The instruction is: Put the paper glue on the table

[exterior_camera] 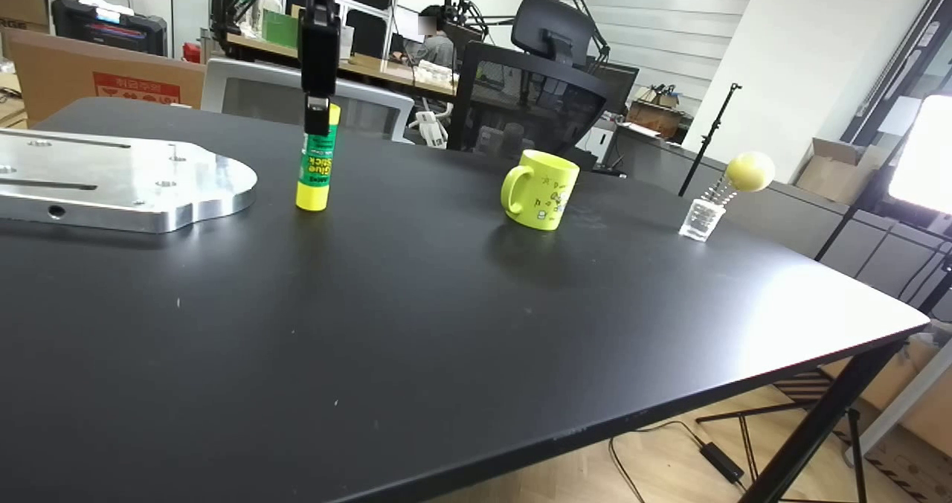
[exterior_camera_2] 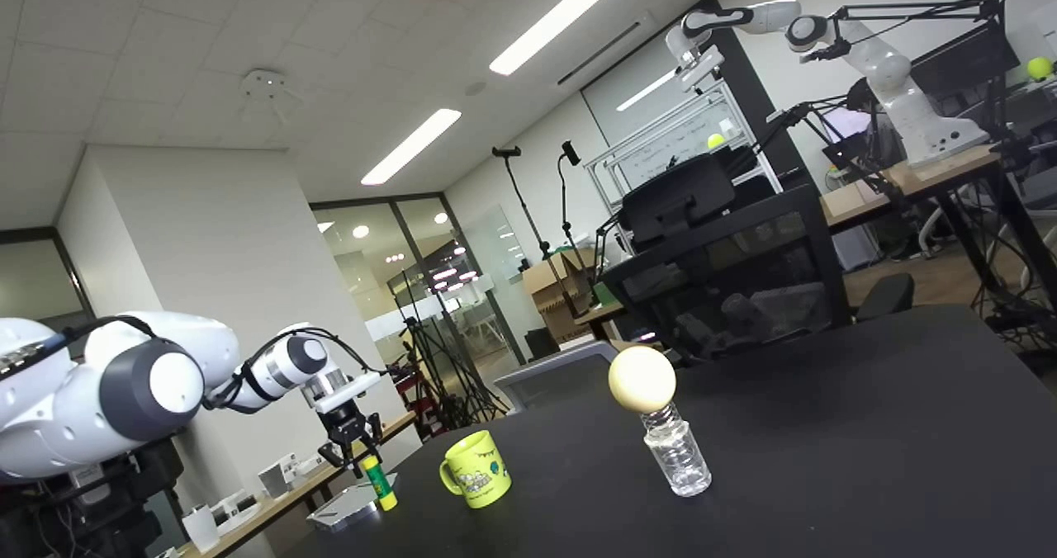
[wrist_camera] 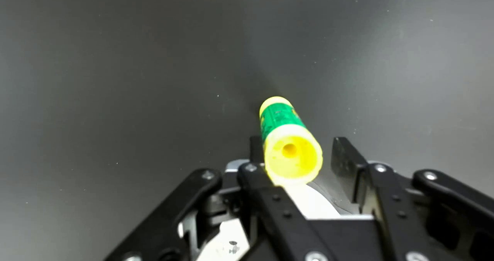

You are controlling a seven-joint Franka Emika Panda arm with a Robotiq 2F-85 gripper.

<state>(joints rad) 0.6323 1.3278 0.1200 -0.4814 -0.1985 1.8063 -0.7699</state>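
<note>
The paper glue (exterior_camera: 317,162), a slim yellow and green stick with its label upside down, stands on the black table (exterior_camera: 446,339) in both exterior views (exterior_camera_2: 379,484). In the wrist view I look down on the glue's hollow yellow end (wrist_camera: 293,158). My gripper (wrist_camera: 298,143) is open around the glue's upper part. The left finger is close against the glue, and I cannot tell if it touches. A gap shows between the glue and the right finger. In an exterior view the gripper (exterior_camera: 317,116) comes down from above and hides part of the glue's top.
A yellow-green mug (exterior_camera: 541,190) stands on the table to one side of the glue. A silver metal plate (exterior_camera: 126,179) lies close on the glue's other side. A clear bottle with a pale yellow ball on a spring (exterior_camera: 701,219) stands beyond the mug. Chairs (exterior_camera: 532,94) stand behind the table.
</note>
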